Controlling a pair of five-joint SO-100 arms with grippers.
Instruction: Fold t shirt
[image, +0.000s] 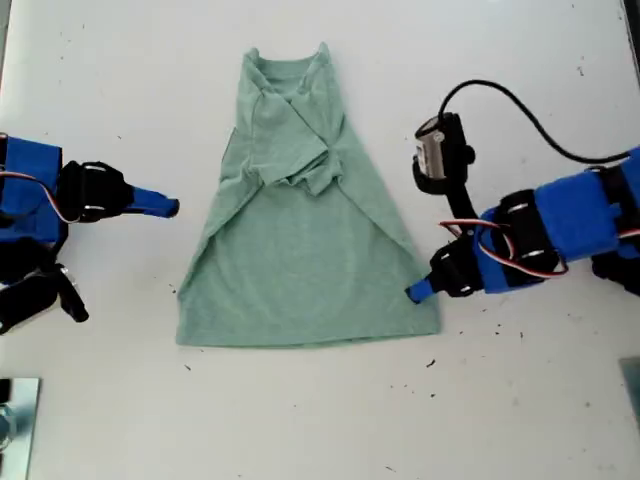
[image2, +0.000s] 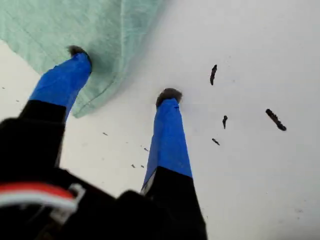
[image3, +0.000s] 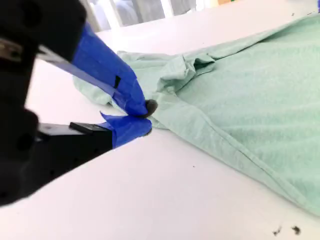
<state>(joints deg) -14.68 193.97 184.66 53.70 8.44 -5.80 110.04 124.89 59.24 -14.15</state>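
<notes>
Blue-taped and spread wide, the jaws of my first gripper (image2: 122, 75) straddle the bottom hem corner of the pale sage-green short-sleeved cloth t shirt (image: 300, 250) at the exterior view's right, one finger on the cloth and the other on the bare white surface (image: 520, 400), gripping nothing. That shirt lies flat in the middle of the surface, neck toward the far edge, both sleeves folded in across the chest. At the exterior view's left, my second gripper (image3: 140, 117) has its jaws closed tip to tip just beside the shirt's edge, holding no cloth.
</notes>
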